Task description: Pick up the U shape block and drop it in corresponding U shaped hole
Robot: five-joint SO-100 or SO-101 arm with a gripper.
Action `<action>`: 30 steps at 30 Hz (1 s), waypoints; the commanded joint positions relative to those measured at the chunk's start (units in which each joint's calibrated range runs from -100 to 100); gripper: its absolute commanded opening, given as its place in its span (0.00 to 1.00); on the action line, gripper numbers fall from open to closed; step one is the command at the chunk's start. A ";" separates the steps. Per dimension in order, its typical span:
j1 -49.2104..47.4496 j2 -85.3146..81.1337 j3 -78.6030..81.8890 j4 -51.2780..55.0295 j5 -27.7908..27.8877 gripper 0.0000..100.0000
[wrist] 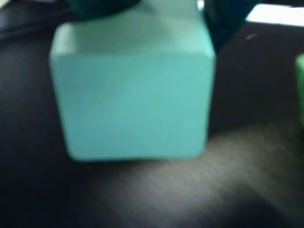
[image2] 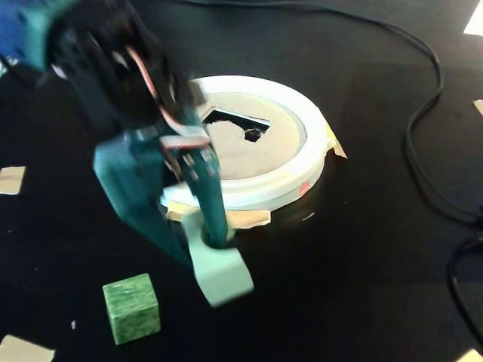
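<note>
The U shape block [image2: 220,273] is pale mint green and sits in my teal gripper [image2: 198,245], one finger [image2: 215,219] inside its slot. It hangs tilted, low over the black table, in front of the white round sorter [image2: 298,177]. The sorter's tan lid has a dark cut-out hole [image2: 235,122]. In the wrist view the block [wrist: 133,95] fills over a third of the frame, blurred, with my gripper [wrist: 161,14] at the top, its dark jaws on either side of it.
A darker green cube [image2: 132,308] lies on the table left of the held block; its edge shows in the wrist view [wrist: 300,85]. Black cables [image2: 423,128] run along the right. Tape scraps [image2: 10,179] lie at the left edge.
</note>
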 commanded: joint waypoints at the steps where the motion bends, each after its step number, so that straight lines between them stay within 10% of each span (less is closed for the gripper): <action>1: -0.97 -12.76 -4.91 7.50 -10.94 0.01; 22: -34.93 -23.33 -5.09 15.73 -66.76 0.01; 30: -44.54 -18.32 -5.00 8.30 -77.46 0.01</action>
